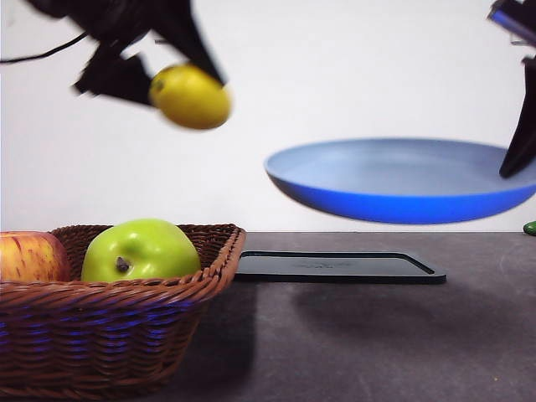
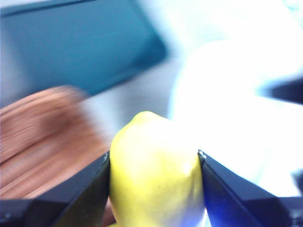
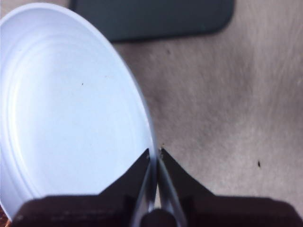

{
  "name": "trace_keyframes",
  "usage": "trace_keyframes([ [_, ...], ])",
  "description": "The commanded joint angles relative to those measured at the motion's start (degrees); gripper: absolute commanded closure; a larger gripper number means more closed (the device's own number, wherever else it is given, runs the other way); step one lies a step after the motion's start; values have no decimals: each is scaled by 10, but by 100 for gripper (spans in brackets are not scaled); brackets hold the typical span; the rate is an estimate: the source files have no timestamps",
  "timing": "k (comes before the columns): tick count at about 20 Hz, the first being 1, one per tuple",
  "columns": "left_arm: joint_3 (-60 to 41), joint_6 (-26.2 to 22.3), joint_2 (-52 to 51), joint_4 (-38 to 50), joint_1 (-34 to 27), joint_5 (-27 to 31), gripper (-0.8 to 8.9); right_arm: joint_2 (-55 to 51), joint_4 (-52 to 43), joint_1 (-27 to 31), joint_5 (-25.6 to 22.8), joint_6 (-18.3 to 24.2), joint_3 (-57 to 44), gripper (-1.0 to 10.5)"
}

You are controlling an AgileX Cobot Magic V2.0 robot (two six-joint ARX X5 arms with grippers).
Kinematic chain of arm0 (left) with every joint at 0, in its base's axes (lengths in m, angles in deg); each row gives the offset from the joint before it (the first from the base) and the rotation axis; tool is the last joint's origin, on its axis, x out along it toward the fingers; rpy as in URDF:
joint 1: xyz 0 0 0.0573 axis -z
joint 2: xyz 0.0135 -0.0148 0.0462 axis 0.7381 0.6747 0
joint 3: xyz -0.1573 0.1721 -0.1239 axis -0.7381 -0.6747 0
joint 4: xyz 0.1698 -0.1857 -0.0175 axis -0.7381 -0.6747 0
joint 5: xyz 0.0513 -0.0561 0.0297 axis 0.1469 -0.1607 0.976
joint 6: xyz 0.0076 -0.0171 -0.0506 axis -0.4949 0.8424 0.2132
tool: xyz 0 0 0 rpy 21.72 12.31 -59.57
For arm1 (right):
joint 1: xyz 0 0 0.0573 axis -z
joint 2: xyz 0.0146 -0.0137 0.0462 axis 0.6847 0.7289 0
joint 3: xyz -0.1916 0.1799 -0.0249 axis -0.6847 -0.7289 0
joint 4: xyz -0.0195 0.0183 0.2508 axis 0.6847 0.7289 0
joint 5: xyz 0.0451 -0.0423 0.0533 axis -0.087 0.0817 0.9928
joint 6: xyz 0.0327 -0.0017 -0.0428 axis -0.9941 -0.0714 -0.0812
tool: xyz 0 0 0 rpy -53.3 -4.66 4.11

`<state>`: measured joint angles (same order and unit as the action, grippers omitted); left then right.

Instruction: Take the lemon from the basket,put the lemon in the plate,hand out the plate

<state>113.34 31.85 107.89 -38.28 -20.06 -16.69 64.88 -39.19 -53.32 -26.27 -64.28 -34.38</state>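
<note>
My left gripper [image 1: 180, 79] is shut on the yellow lemon [image 1: 191, 96], held high in the air above the brown wicker basket [image 1: 126, 335]; the lemon fills the left wrist view [image 2: 154, 175] between both black jaws. My right gripper [image 1: 519, 159] is shut on the rim of the light-blue plate [image 1: 402, 180], which it holds in the air above the table at the right. In the right wrist view the jaws [image 3: 155, 158] pinch the plate's edge [image 3: 71, 104]. The lemon is left of the plate and higher.
A green apple [image 1: 141, 249] and a red-yellow apple [image 1: 29, 256] lie in the basket. A flat black tray [image 1: 335, 266] lies on the table under the plate, also in the right wrist view [image 3: 151, 19]. A small green thing [image 1: 530, 228] shows at the right edge.
</note>
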Motion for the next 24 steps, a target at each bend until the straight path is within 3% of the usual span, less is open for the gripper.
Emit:
trace_keyframes([
  [1,12,-1,8,25,66,28,597,24,-9,-2,20,-24,8,944],
  [4,12,-20,18,46,154,165,596,41,-12,-5,63,-24,8,944],
  [6,12,-31,33,63,196,215,596,43,-13,-15,62,-24,8,944],
  [10,12,-31,80,91,233,225,596,43,-13,-29,62,-24,8,944],
  [15,12,-28,127,82,236,223,590,43,-12,-35,62,-24,8,944],
  [19,12,-28,128,82,239,223,427,43,-12,-35,61,-24,8,944],
  [24,12,-11,124,80,239,215,421,43,-12,-35,60,-26,8,944],
])
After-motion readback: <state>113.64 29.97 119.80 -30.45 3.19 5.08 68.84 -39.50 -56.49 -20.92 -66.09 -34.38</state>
